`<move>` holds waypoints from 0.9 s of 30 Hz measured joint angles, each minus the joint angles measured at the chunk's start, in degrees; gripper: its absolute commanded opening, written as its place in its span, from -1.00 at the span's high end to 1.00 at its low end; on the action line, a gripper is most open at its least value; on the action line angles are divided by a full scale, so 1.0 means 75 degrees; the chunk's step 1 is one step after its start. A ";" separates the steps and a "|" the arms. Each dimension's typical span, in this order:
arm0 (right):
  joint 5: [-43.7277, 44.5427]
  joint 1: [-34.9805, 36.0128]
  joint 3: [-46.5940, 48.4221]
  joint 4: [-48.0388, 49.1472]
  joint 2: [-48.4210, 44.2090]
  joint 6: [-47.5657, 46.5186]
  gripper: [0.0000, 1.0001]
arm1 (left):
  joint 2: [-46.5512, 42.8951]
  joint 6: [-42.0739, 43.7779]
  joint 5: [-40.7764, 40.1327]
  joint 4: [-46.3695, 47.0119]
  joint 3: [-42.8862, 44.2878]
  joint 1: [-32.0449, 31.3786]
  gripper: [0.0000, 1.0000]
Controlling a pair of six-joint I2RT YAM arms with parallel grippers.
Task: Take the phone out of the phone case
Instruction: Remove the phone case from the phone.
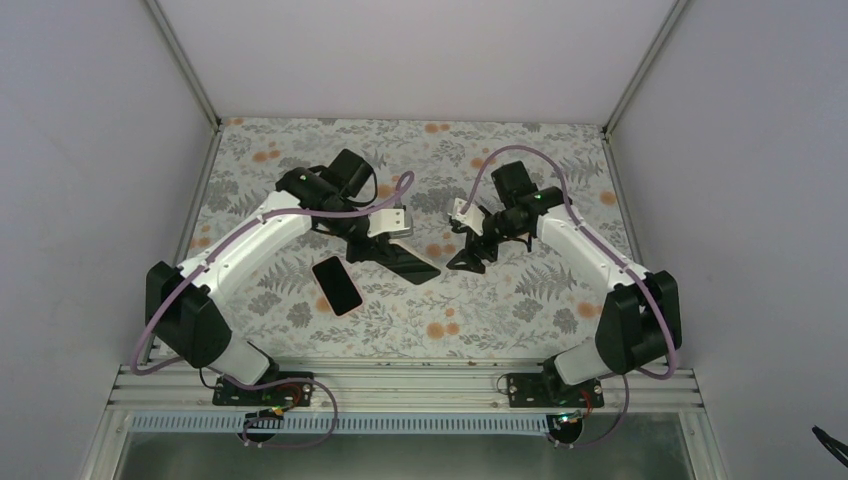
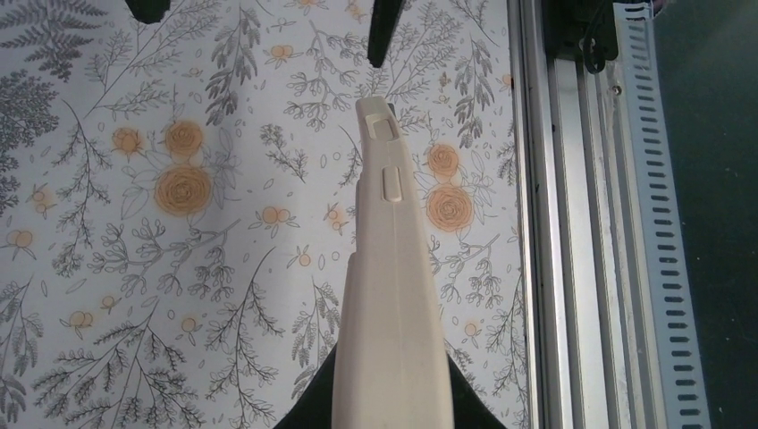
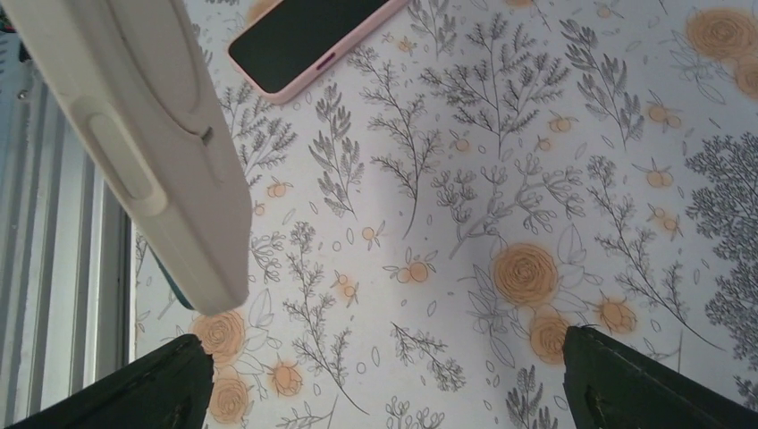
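A phone (image 1: 337, 285) lies flat on the floral mat, dark screen up; in the right wrist view (image 3: 304, 40) its rim looks pinkish. The cream phone case (image 1: 390, 222) has another phone in it and is held above the mat, on edge. My left gripper (image 1: 395, 245) is shut on it; in the left wrist view the case (image 2: 393, 295) runs out from between my dark fingers (image 2: 308, 413). My right gripper (image 1: 470, 250) is open and empty just right of the case. In the right wrist view the case (image 3: 134, 143) hangs at the upper left, above my gripper (image 3: 384, 384).
The floral mat (image 1: 520, 300) covers the table between white walls. A metal rail (image 1: 400, 385) runs along the near edge and shows in the left wrist view (image 2: 554, 223). The phone on the mat lies left of and nearer than the two grippers.
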 measured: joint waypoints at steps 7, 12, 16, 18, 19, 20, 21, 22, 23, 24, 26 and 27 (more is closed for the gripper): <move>-0.0230 0.0058 -0.0012 0.0035 0.0000 -0.0006 -0.90 | 0.0000 -0.0096 0.0003 0.0041 0.0015 0.0000 0.95; -0.0262 0.0093 -0.0023 0.0041 0.0032 -0.0009 -0.89 | 0.0000 -0.0119 0.0003 0.0055 0.0015 0.0000 0.95; -0.0259 0.0093 -0.0026 0.0038 0.0146 -0.0035 -0.89 | 0.0000 -0.0134 0.0003 0.0108 0.0044 0.0000 0.95; -0.0259 0.0093 -0.0026 0.0038 0.0181 -0.0038 -0.89 | 0.0000 -0.0152 0.0006 0.0131 0.0073 0.0000 0.95; -0.0259 0.0093 -0.0026 0.0038 0.0184 -0.0038 -0.89 | 0.0003 -0.0157 0.0006 0.0146 0.0093 0.0000 0.95; -0.0259 0.0093 -0.0026 0.0038 0.0189 -0.0038 -0.88 | 0.0000 -0.0160 0.0012 0.0154 0.0102 0.0000 0.95; -0.0259 0.0093 -0.0026 0.0038 0.0195 -0.0038 -0.88 | 0.0003 -0.0172 0.0020 0.0154 0.0108 0.0000 0.95; -0.0259 0.0093 -0.0026 0.0038 0.0207 -0.0038 -0.88 | 0.0003 -0.0181 0.0023 0.0154 0.0111 0.0000 0.95; -0.0256 0.0093 -0.0026 0.0041 0.0219 -0.0038 -0.88 | 0.0003 -0.0187 0.0023 0.0154 0.0111 0.0000 0.95; -0.0256 0.0093 -0.0026 0.0038 0.0230 -0.0038 -0.88 | 0.0003 -0.0189 0.0023 0.0152 0.0111 0.0000 0.95; -0.0254 0.0093 -0.0026 0.0038 0.0251 -0.0038 -0.88 | 0.0003 -0.0213 0.0023 0.0152 0.0111 0.0000 0.95; -0.0254 0.0093 -0.0026 0.0041 0.0254 -0.0038 -0.88 | 0.0003 -0.0216 0.0023 0.0152 0.0111 0.0000 0.95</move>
